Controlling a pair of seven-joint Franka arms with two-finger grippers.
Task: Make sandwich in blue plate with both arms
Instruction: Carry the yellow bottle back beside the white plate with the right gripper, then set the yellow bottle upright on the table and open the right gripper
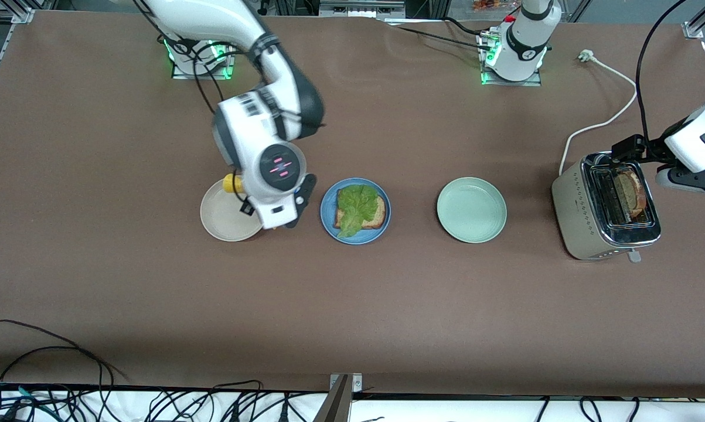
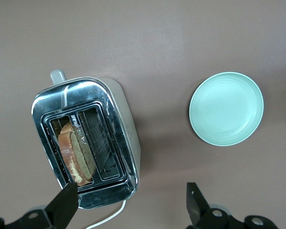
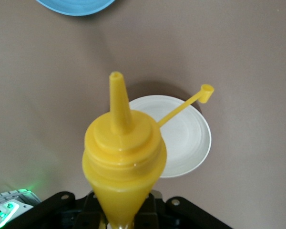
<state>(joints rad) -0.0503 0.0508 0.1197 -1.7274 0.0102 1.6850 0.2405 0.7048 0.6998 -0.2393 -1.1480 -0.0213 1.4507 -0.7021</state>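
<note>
**Yellow sauce bottle held over the beige plate, one toast slice in the toaster**

Yellow plastic fills the right wrist view: the right gripper has its fingers closed on a yellow squeeze bottle, nozzle uncapped, the small cap dangling on its thin strap. In the front view only a bit of the bottle shows under the right arm's wrist, which hangs over the beige plate.

The blue plate serves as the landmark. It sits just beside the beige plate, toward the left arm's end of the counter. On it lies one slice of toasted bread with a ruffled green lettuce leaf on top; no second slice covers the leaf.

The pale green plate stands apart from the blue plate, further toward the left arm's end. Well past it stands a silver two-slot toaster, its white cord running across the counter. A slice of toast stands upright in one slot.

The left gripper is over the toaster with its fingers spread wide and holding nothing, one fingertip above the toaster's rim.
</note>
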